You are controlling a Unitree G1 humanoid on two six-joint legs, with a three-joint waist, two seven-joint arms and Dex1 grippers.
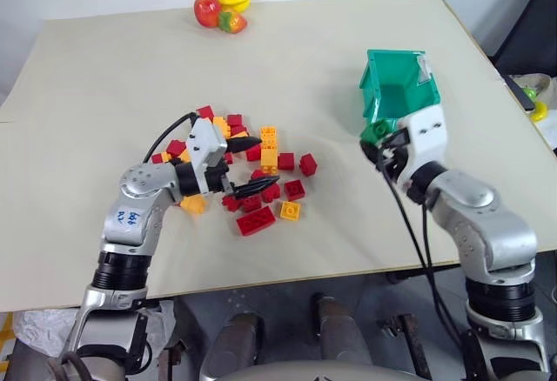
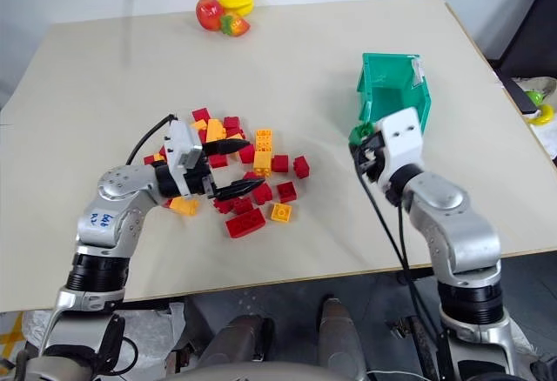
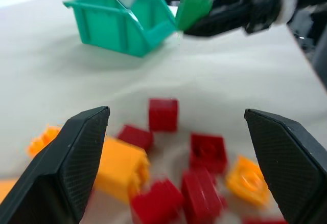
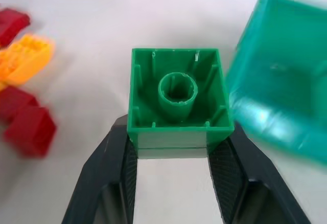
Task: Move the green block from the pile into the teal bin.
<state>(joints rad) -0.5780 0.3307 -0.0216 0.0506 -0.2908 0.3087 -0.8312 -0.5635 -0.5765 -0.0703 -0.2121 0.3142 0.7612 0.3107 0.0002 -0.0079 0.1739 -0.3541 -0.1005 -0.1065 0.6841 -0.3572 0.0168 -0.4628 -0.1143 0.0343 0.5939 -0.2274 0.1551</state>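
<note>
1. right gripper (image 4: 173, 150): both black fingers clamp the green block (image 4: 179, 98) by its opposite side walls. the block's hollow underside, with its central tube, faces the wrist camera.
2. in the left eye view the green block (image 1: 376, 130) is up off the table, just at the 7 o'clock corner of the teal bin (image 1: 409, 94), at the bin's cut-away front; whether block and bin touch cannot be told. the block is not inside the bin.
3. teal bin sits on the tan table (image 1: 113, 68) at about 2 o'clock from the pile, well apart from it; white label on its far right rim.
4. left gripper (image 1: 246, 162): fingers spread wide, nothing between them. it hangs over the pile (image 1: 252, 168), pointing toward 3 o'clock, one fingertip toward the far side of the heap and the other toward the near side.
5. pile: red and orange-yellow studded bricks, loosely scattered at table centre-left; a long red brick (image 1: 255, 220) and a flat orange-yellow brick (image 1: 290, 210) lie at its 6 o'clock edge.
6. toy fruit cluster (image 1: 223, 7) (red, yellow, some green) at the table's 12 o'clock edge, well apart from everything else.
</note>
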